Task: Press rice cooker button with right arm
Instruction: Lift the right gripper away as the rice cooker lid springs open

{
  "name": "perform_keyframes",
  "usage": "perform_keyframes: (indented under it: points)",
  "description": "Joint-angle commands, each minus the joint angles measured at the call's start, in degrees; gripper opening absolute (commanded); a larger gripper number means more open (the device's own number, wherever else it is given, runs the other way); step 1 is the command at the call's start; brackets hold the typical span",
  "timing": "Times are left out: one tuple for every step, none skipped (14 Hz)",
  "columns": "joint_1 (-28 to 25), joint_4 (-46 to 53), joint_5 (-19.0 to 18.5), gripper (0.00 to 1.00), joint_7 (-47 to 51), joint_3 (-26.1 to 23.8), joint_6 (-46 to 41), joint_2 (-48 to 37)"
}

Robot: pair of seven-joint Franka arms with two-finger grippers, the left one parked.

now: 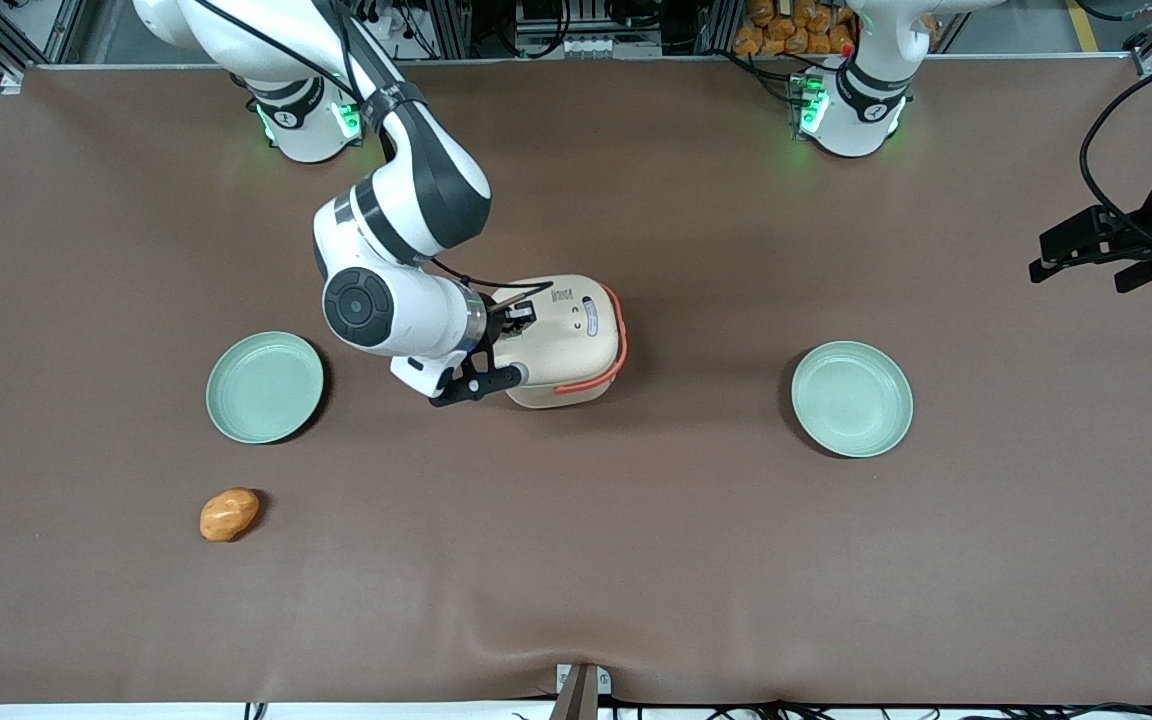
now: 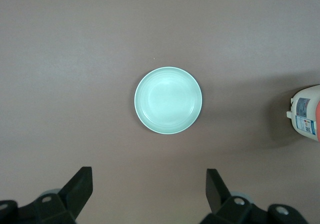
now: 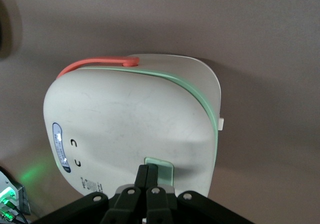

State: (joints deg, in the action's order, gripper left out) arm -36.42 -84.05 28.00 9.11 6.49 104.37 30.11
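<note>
A cream rice cooker (image 1: 566,340) with a coral handle stands mid-table; it also shows in the right wrist view (image 3: 130,129). Its pale green button (image 3: 162,168) sits on the lid near the rim. The right arm (image 1: 406,210) reaches over the cooker from the working arm's end. Its gripper (image 3: 148,170) is shut, fingers pressed together, with the tips at the button's edge; whether they touch it I cannot tell. In the front view the gripper (image 1: 521,318) lies over the lid and hides the button. A blue-white oval label (image 3: 60,146) is on the lid.
Two pale green plates lie on the brown table: one (image 1: 264,387) toward the working arm's end, one (image 1: 851,398) toward the parked arm's end, also seen in the left wrist view (image 2: 168,100). An orange bread-like lump (image 1: 229,514) lies nearer the front camera.
</note>
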Motion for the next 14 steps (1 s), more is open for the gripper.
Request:
perform_keyframes:
  points:
    - [1.2,1.8,1.2,0.00,-0.1,0.0,-3.0,-1.5]
    - [1.5,2.7,1.1,0.00,-0.1,0.0,-4.2,-2.1]
    - [2.0,3.3,0.7,0.05,-0.1,0.0,-5.4,-2.9]
    - [2.2,3.5,0.5,0.14,-0.1,0.0,-5.7,-3.8]
    - [2.4,3.5,0.3,0.23,-0.1,0.0,-5.7,-4.8]
    - [2.6,3.5,0.3,0.30,-0.1,0.0,-5.7,-5.5]
    - [2.7,3.5,0.3,0.38,-0.1,0.0,-5.8,-6.0]
    - [3.3,3.5,0.3,0.44,-0.1,0.0,-5.9,-6.6]
    - [3.6,3.5,0.2,0.48,-0.1,0.0,-6.0,-7.2]
    - [3.9,3.5,-0.1,0.51,-0.1,0.0,-6.0,-7.8]
    - [4.3,3.5,-1.3,0.55,-0.2,0.0,-6.0,-8.5]
    - [4.4,3.5,-2.9,0.60,-0.2,0.0,-6.0,-9.3]
    - [4.9,3.5,-5.3,0.69,-0.2,-0.1,-6.0,-10.2]
    - [5.5,3.5,-8.2,0.81,-0.3,-0.3,-6.0,-11.4]
